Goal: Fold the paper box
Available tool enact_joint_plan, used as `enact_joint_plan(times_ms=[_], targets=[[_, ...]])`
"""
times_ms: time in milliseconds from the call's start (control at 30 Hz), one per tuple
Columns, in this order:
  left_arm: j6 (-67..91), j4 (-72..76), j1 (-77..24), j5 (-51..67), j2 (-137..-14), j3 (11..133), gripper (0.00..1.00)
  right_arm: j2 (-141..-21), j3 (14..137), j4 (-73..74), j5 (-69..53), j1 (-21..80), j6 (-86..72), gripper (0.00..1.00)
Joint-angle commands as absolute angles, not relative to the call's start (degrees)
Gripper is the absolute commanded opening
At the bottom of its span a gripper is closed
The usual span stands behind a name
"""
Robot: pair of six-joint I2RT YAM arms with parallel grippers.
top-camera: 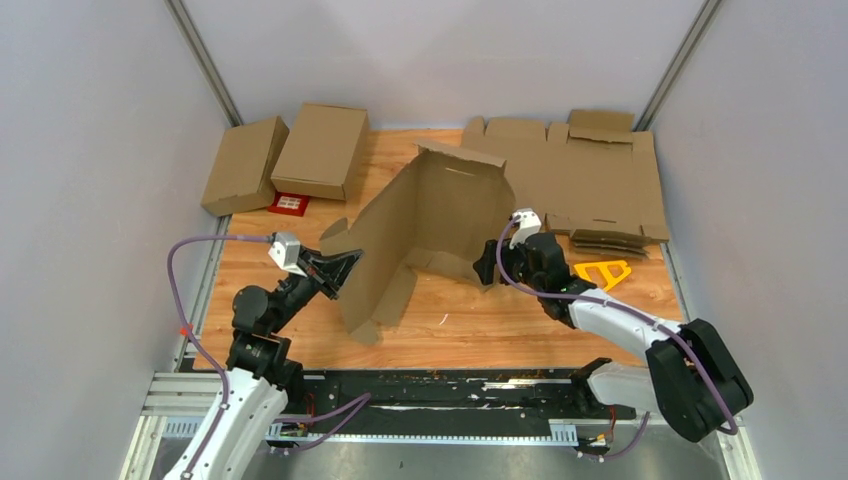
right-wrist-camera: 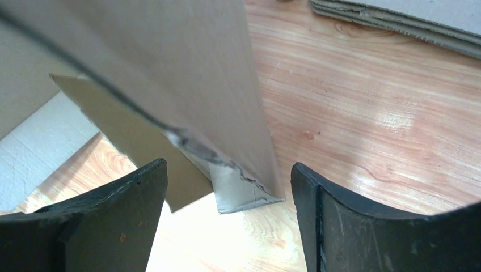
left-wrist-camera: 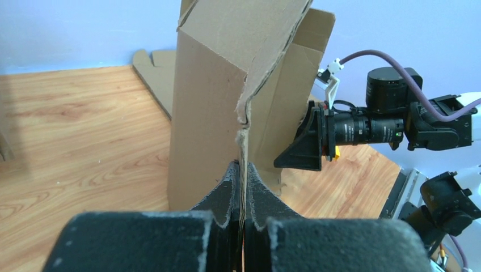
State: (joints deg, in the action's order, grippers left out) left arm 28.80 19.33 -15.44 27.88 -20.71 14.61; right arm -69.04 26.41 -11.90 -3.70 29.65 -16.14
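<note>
The paper box (top-camera: 430, 215) stands half-raised in the middle of the table, a plain brown cardboard piece with its panels upright and flaps hanging. My left gripper (top-camera: 345, 265) is shut on the box's left edge; in the left wrist view the cardboard edge (left-wrist-camera: 245, 113) runs straight down between the pinched fingers (left-wrist-camera: 243, 170). At the box's lower right side my right gripper (top-camera: 492, 262) is open. In the right wrist view a torn corner of the box (right-wrist-camera: 249, 190) hangs in the gap of the right gripper (right-wrist-camera: 230, 181), touching neither finger.
Two closed brown cartons (top-camera: 245, 165) (top-camera: 322, 150) lie at the back left, with a small red card (top-camera: 290, 204) in front of them. A stack of flat notched cardboard sheets (top-camera: 590, 180) fills the back right. A yellow tool (top-camera: 603, 271) lies near the right arm.
</note>
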Motion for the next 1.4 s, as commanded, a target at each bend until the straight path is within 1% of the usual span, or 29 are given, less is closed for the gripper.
enact_joint_plan(times_ms=[0, 167, 367, 500, 700, 800, 833, 1000, 1167, 1233, 1367], targets=[[31.5, 27.4, -16.4, 29.3, -22.1, 12.0, 0.0, -71.2, 26.7, -9.6, -5.6, 30.3, -14.1, 0.81], [33.0, 31.5, -16.4, 30.7, -26.4, 11.8, 0.0, -75.2, 30.1, -7.7, -3.6, 32.5, -12.9, 0.85], [32.8, 31.8, -16.4, 30.3, -28.4, 13.2, 0.0, -74.4, 29.4, -8.6, -1.6, 34.2, -11.4, 0.89], [33.8, 34.3, -16.4, 29.8, -30.6, 13.6, 0.0, -76.1, 31.1, -8.0, -1.2, 34.2, -10.5, 0.9], [34.7, 39.8, -16.4, 26.8, -39.4, 15.5, 0.0, -82.2, 37.8, -8.6, -0.7, 33.7, -10.9, 0.89], [36.0, 43.9, -16.4, 24.3, -45.2, 16.3, 0.0, -86.8, 40.6, -11.1, -3.7, 31.6, -12.4, 0.82], [36.1, 44.8, -16.4, 23.6, -47.0, 16.7, 0.0, -88.3, 41.6, -11.7, -4.3, 31.4, -12.8, 0.81], [38.5, 49.6, -16.5, 19.7, -53.6, 18.2, 0.0, -93.5, 46.4, -14.6, -3.4, 31.2, -12.0, 0.82], [37.5, 48.3, -19.0, 16.5, -56.8, 21.1, 0.0, -96.0, 47.8, -16.9, -3.9, 31.1, -11.4, 0.82], [34.8, 47.5, -19.6, 18.0, -57.6, 22.2, 0.0, -97.0, 47.7, -17.5, -3.7, 31.1, -11.3, 0.82], [31.0, 39.5, -19.6, 18.9, -55.4, 24.0, 0.0, -98.1, 46.9, -18.4, -3.3, 31.2, -10.9, 0.82]])
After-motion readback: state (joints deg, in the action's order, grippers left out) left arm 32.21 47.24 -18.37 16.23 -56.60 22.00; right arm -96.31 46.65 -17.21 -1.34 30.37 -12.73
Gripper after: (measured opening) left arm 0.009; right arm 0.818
